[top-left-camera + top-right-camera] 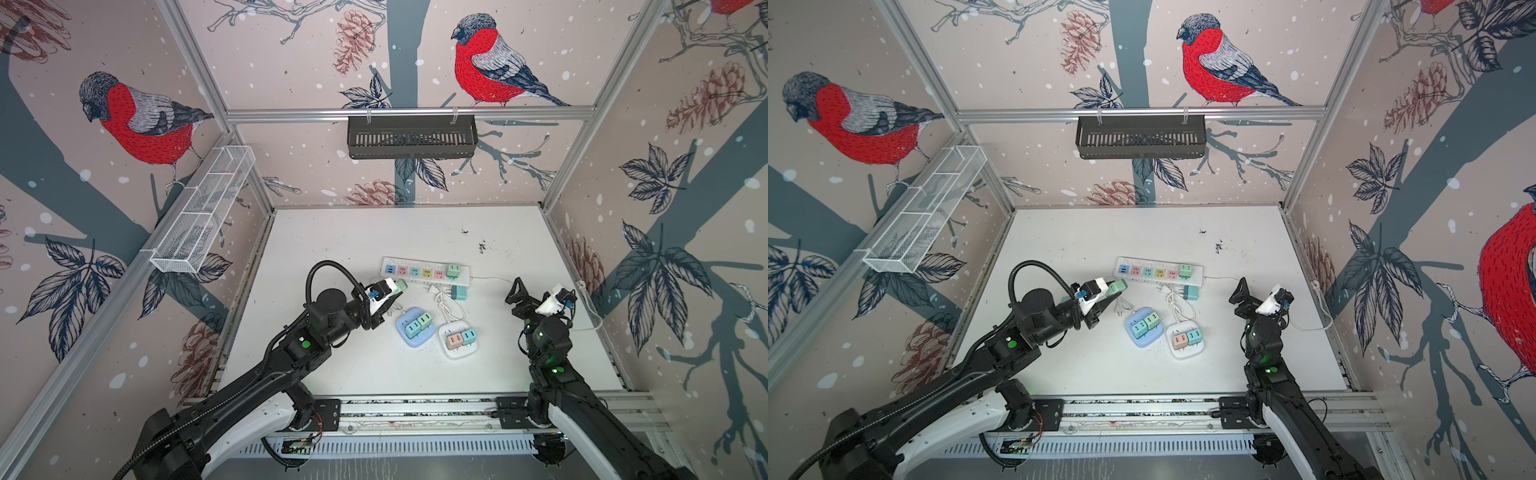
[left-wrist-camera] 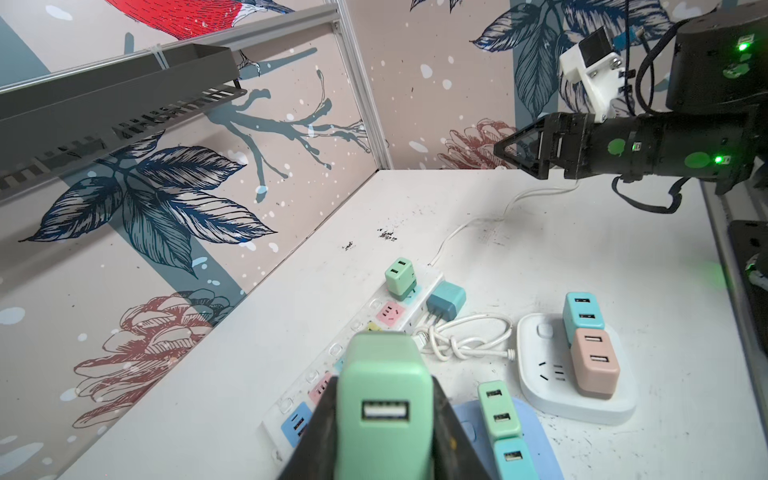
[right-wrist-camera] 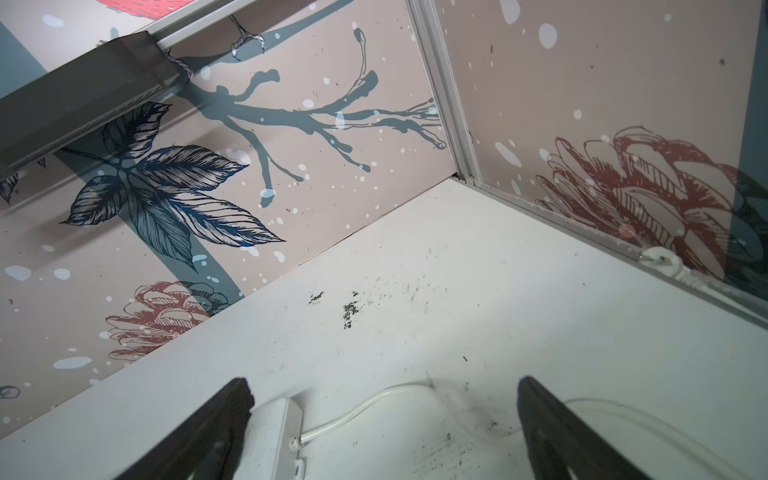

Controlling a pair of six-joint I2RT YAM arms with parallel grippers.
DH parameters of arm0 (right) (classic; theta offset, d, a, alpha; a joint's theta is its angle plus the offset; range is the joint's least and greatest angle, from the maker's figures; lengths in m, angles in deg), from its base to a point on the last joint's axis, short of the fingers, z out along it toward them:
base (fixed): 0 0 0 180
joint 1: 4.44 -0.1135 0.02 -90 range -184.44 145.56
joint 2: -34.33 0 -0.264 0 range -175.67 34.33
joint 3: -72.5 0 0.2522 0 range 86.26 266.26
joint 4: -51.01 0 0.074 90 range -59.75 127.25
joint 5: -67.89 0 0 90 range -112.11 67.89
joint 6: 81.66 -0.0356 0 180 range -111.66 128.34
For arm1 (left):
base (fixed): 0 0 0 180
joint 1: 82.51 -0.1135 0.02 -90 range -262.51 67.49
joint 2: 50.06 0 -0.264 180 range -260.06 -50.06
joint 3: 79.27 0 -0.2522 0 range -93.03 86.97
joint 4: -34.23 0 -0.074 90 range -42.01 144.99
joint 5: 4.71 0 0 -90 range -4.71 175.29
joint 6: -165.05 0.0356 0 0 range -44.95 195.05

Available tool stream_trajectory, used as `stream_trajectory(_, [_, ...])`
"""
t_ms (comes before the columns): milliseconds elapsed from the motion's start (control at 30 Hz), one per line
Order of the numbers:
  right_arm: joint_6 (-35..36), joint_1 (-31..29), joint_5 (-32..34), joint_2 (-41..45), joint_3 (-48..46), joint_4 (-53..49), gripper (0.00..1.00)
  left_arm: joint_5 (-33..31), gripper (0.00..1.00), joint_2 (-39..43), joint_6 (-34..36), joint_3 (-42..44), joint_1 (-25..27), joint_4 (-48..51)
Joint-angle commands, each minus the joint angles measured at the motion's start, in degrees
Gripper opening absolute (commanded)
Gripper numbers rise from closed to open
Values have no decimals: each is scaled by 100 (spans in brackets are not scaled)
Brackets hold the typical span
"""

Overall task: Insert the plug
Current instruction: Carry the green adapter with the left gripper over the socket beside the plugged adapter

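1. Left arm comes in from the lower left of both top views, elbow bent, wrist stretched toward frame centre. The left gripper (image 2: pixel 383 386) is clamped on the mint plug (image 1: pixel 401 285), which is up off the table, just by the left end of the power strip (image 1: pixel 424 272). Its USB port faces the wrist cam.
2. Right arm rises from the lower right and is folded up fairly steep. The right gripper (image 3: pixel 383 386) is spread wide with nothing in it, above the strip's white cable (image 3: pixel 365 409).
3. The white table (image 1: pixel 332 232) is scuffed. At centre there's a blue socket block (image 1: pixel 409 343), a white socket block (image 1: pixel 457 353), both with two adapters in them, and a loose teal plug (image 1: pixel 459 293) lying by the strip.
4. At the back are bird-wallpaper walls, with a black basket (image 1: pixel 411 137) up top and a wire basket (image 1: pixel 203 208) at the upper left.
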Motion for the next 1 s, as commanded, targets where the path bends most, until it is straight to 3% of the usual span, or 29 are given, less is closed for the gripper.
stream_trajectory(0, [-377,311,-691,-533,-253,990,100,-342,0,-249,208,-327,-25,291])
stream_trajectory(167, [-265,280,-893,-886,36,687,99,-66,0,-615,282,-778,-219,678])
stream_trajectory(533, [-165,-11,-518,-890,83,627,99,1239,0,-2138,859,-2029,-858,1670])
stream_trajectory(967, [-146,-83,-394,-753,-39,747,99,1449,0,-4279,1704,-4244,-868,3114])
